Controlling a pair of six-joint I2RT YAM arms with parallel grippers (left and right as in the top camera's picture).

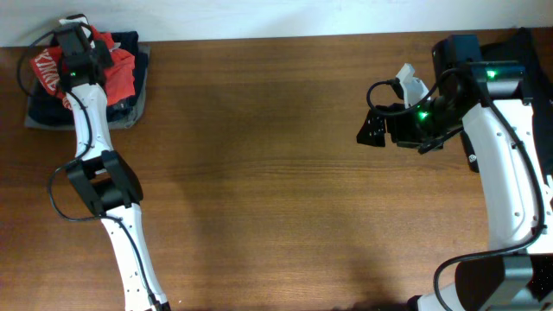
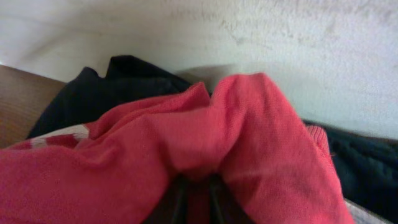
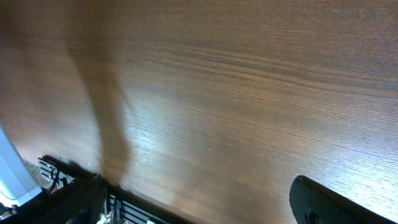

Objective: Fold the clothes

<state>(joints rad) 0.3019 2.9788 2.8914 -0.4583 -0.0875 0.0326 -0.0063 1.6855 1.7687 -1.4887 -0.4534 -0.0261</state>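
Observation:
The clothes, a red-orange T-shirt [image 1: 122, 72], lie crumpled on a stack of dark folded garments [image 1: 131, 110] at the table's far left corner. My left gripper [image 1: 74, 66] is down on that heap. In the left wrist view the red cloth [image 2: 186, 137] fills the lower part of the picture, a strip of white lettering [image 2: 62, 133] shows at the left, and a fold of the cloth sits pinched between my left gripper's [image 2: 198, 200] two narrow-set dark fingers. My right gripper [image 1: 373, 128] hovers over bare wood at the right, open wide [image 3: 199, 205] with nothing between its fingers.
Dark navy garments [image 2: 106, 93] lie under and behind the red cloth, close against the white wall [image 2: 280, 56]. The brown wooden table [image 1: 276, 173] stretches between the two arms. The right arm's base and cables [image 1: 484, 78] stand at the far right.

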